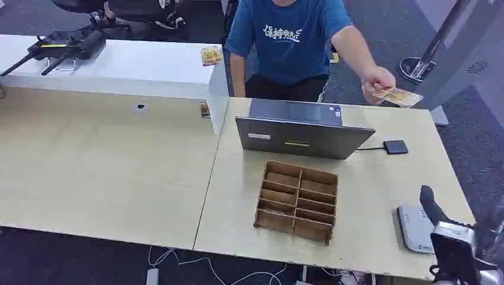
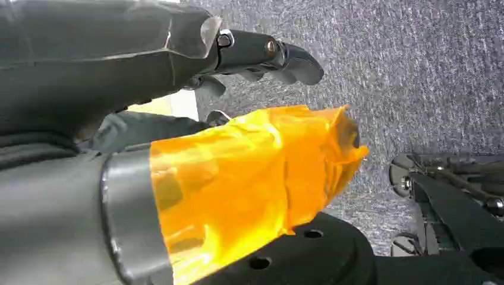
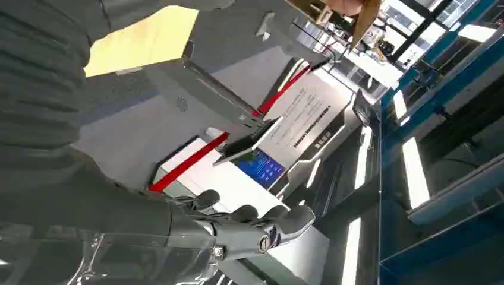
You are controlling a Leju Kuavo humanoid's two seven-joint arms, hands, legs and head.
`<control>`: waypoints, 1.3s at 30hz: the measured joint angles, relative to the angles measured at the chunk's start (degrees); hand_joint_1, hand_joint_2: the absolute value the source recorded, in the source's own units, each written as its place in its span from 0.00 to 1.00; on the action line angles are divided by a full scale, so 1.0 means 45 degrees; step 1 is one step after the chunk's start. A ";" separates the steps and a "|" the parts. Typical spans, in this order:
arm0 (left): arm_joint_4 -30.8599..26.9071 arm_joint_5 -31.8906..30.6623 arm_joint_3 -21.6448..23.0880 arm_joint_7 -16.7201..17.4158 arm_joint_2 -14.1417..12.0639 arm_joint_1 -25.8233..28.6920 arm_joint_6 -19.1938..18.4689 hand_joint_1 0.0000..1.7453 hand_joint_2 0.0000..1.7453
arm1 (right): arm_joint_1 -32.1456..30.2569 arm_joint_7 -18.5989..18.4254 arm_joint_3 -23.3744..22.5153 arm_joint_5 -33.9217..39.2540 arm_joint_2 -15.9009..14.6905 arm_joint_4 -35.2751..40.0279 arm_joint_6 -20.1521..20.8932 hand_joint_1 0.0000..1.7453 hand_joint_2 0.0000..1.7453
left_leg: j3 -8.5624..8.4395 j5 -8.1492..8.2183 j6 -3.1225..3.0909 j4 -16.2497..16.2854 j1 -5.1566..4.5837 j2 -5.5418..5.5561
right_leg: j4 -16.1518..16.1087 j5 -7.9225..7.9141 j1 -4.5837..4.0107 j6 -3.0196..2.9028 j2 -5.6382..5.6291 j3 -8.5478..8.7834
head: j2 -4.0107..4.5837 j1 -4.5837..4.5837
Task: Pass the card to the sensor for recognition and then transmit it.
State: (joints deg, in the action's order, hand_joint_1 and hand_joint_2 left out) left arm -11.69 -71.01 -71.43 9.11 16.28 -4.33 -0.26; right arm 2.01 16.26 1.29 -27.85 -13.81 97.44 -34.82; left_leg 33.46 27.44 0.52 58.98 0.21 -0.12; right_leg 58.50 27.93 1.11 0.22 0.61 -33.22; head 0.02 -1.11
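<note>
Right hand: right hand [image 1: 443, 222] rises at the counter's near right corner, thumb up, fingers apart, nothing in it; the right wrist view shows its fingers [image 3: 279, 221] stretched out and bare.
Left hand: left hand [image 2: 255, 56] hangs over grey carpet, dark fingers extended and apart, holding nothing; orange film wraps the thumb beside them.
Sensor: white sensor [image 1: 414, 227] lies flat on the counter [image 1: 368, 196], just beside the right hand, near the front edge.
Card: card [image 1: 399, 96] is up in the air, pinched in a person's hand [image 1: 377, 80] above the counter's far right edge, well apart from the robot's hand.
Person: person in a blue shirt [image 1: 288, 35] stands behind the counter, one arm reached out to the side.
Laptop: open grey laptop [image 1: 303, 138] sits mid-counter, its back to the robot.
Sorting tray: brown slotted tray [image 1: 297, 202] sits just in front of the laptop.
Small box: black box [image 1: 395, 146] on a cable lies beside the laptop.
</note>
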 joint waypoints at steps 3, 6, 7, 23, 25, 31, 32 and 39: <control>0.0000 -0.0388 0.0169 0.0175 -0.0039 -0.0026 -0.0218 0.00 0.00 | 0.1810 -0.1780 0.0354 -0.1722 -0.0509 -0.0950 0.0868 0.00 1.00 | -0.0006 -0.0006 -0.0003 0.0001 -0.0002 -0.0023 | 0.0008 -0.0019 0.0002 0.0003 -0.0030 -0.0003 | 0.0000 0.0000; 0.0000 -0.0675 0.0417 0.0252 -0.0107 -0.0034 -0.0422 0.00 0.00 | 0.4517 -0.3151 0.1247 -0.3058 -0.0947 -0.2476 0.1695 0.00 1.00 | -0.0001 -0.0043 -0.0003 0.0003 -0.0003 -0.0018 | 0.0010 -0.0043 0.0002 -0.0003 -0.0024 -0.0008 | 0.0000 -0.0005; 0.0000 -0.0768 0.0466 0.0277 -0.0117 -0.0033 -0.0457 0.00 0.00 | 0.4955 -0.3494 0.1422 -0.3555 -0.0971 -0.2718 0.1878 0.00 1.00 | 0.0006 -0.0046 -0.0002 0.0003 -0.0002 -0.0018 | 0.0014 -0.0046 0.0002 -0.0004 -0.0024 -0.0007 | 0.0000 0.0000; 0.0000 -0.0986 0.0947 0.0418 -0.0189 -0.0064 -0.0709 0.00 0.00 | 0.8607 -0.5032 0.3589 -0.5556 -0.1137 -0.5484 0.2759 0.00 1.00 | 0.0019 -0.0058 0.0001 0.0004 -0.0001 0.0015 | 0.0007 -0.0054 -0.0001 -0.0010 0.0007 -0.0022 | 0.0000 0.0000; 0.0000 -0.0986 0.0947 0.0418 -0.0189 -0.0063 -0.0719 0.00 0.00 | 0.8607 -0.5008 0.3638 -0.5557 -0.1137 -0.5537 0.2730 0.00 1.00 | 0.0019 -0.0058 0.0000 0.0004 -0.0001 0.0014 | 0.0007 -0.0054 -0.0001 -0.0010 0.0006 -0.0022 | 0.0000 0.0000; 0.0000 -0.0981 0.0947 0.0418 -0.0194 -0.0061 -0.0724 0.00 0.00 | 0.8606 -0.4974 0.3764 -0.5552 -0.1161 -0.5629 0.2696 0.00 1.00 | 0.0017 -0.0059 0.0001 0.0004 0.0000 0.0014 | 0.0009 -0.0056 -0.0001 -0.0010 0.0006 -0.0022 | 0.0000 -0.0005; 0.0000 -0.0981 0.0947 0.0418 -0.0194 -0.0061 -0.0724 0.00 0.00 | 0.8605 -0.4954 0.3784 -0.5552 -0.1161 -0.5634 0.2676 0.00 1.00 | 0.0016 -0.0059 0.0002 0.0004 0.0000 0.0014 | 0.0009 -0.0056 -0.0002 -0.0010 0.0006 -0.0022 | 0.0000 -0.0005; 0.0000 -0.0967 0.0947 0.0418 -0.0194 -0.0061 -0.0724 0.00 0.00 | 0.8515 -0.4819 0.3837 -0.5561 -0.1166 -0.5639 0.2429 0.00 1.00 | 0.0017 -0.0059 0.0001 0.0004 0.0000 0.0014 | 0.0009 -0.0055 -0.0002 -0.0010 0.0006 -0.0023 | 0.0000 -0.0005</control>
State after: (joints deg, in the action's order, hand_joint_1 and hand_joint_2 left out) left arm -11.69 -75.36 -67.17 10.99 15.41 -4.60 -3.52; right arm 40.32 -5.42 18.56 -52.87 -19.06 72.06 -23.89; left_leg 33.54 27.18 0.53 59.00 0.21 -0.06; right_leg 58.54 27.69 1.10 0.17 0.64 -33.33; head 0.02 -1.14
